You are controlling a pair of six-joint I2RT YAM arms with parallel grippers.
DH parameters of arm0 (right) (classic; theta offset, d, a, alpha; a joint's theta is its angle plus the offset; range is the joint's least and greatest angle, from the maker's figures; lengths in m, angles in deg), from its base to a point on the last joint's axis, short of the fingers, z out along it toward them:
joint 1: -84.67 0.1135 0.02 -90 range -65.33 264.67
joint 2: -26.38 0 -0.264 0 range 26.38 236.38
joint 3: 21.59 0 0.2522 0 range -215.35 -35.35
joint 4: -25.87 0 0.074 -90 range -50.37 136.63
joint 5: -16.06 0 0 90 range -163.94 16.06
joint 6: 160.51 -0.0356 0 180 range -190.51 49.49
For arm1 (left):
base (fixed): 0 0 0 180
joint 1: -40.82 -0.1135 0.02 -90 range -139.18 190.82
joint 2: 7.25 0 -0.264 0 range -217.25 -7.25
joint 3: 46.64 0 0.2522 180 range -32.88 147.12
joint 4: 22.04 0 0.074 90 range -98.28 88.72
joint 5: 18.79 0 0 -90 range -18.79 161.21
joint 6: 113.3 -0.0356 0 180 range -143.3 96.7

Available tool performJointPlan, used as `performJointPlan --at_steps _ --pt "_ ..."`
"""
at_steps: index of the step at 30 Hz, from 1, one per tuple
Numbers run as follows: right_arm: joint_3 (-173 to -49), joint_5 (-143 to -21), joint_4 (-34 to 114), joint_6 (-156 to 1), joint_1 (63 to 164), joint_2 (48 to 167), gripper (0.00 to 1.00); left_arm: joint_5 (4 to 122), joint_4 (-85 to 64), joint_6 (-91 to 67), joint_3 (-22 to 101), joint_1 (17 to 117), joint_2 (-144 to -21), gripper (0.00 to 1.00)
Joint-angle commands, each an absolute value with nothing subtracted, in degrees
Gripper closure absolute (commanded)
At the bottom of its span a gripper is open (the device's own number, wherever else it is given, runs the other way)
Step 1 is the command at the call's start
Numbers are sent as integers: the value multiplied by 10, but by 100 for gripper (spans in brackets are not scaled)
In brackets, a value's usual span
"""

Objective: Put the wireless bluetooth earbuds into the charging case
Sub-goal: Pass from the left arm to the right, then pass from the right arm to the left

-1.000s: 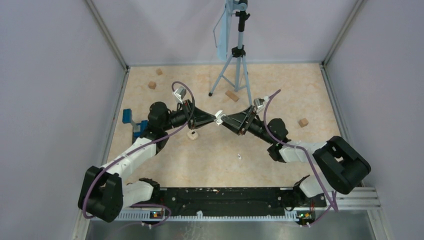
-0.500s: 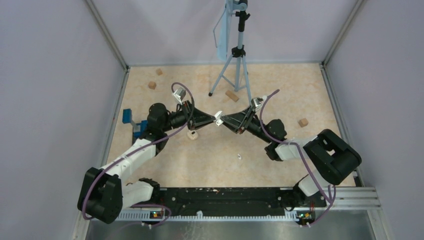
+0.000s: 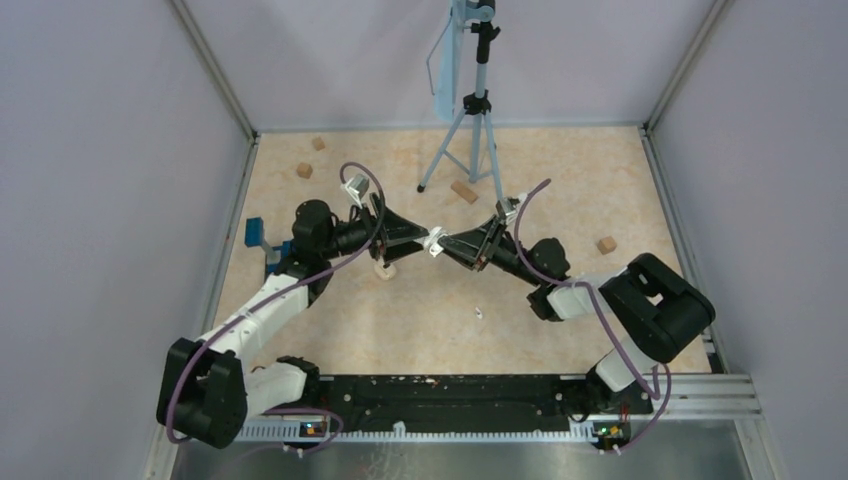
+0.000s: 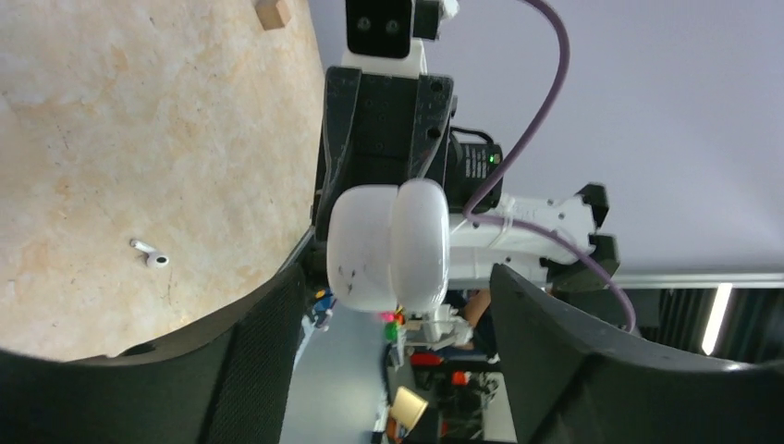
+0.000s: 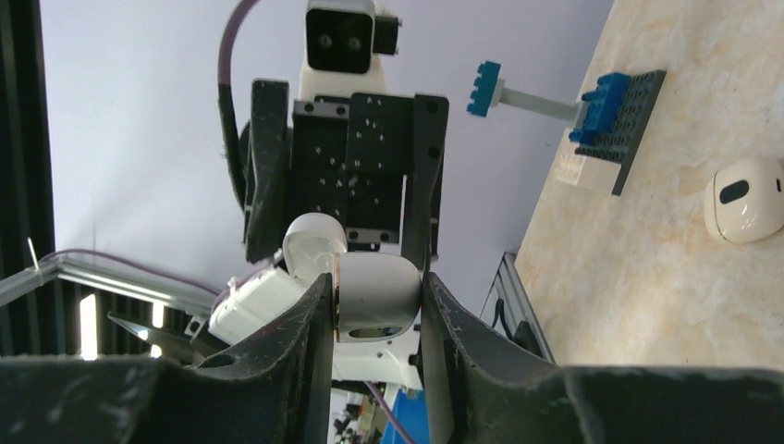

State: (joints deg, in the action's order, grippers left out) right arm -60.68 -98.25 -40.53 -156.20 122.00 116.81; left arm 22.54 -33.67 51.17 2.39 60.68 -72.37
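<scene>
Charging case [image 5: 374, 298] clamped mid-air in right gripper [image 5: 376, 289], lid open, contents hidden; left gripper [image 4: 398, 277] spread wide facing it; 1 earbud [image 4: 148, 255] loose on table [image 3: 400, 325], nearer.

Overhead; opposed wrist views sharing case [image 4: 388, 245]

Pale lilac walls [image 3: 110, 200]; beige marbled tabletop [image 3: 420, 310] (tripod [image 3: 470, 120] at back)

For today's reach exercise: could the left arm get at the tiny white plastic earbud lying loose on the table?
Probably yes: the left gripper is open, gripping nothing, and the tiny white plastic earbud lies alone on bare table nearby.
</scene>
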Motion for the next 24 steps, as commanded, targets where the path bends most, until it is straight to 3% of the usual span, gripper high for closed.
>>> performJointPlan --at_steps 1,3,6,15,24 --pt "-638 -1041 -389 -1545 1209 1150 100 192 -238 411 89 573 -709 14" --pt "-646 -1076 -347 -1536 1197 1137 100 202 -135 348 117 561 -701 2" --pt "-659 -1132 -298 -1521 1184 1125 100 234 -33 281 138 552 -686 1" --pt "-725 -1250 -58 -1358 1176 1092 100 120 -138 301 81 544 -685 1" --pt "-792 -1339 2 -1289 1171 1118 100 2 -109 263 103 545 -715 1"
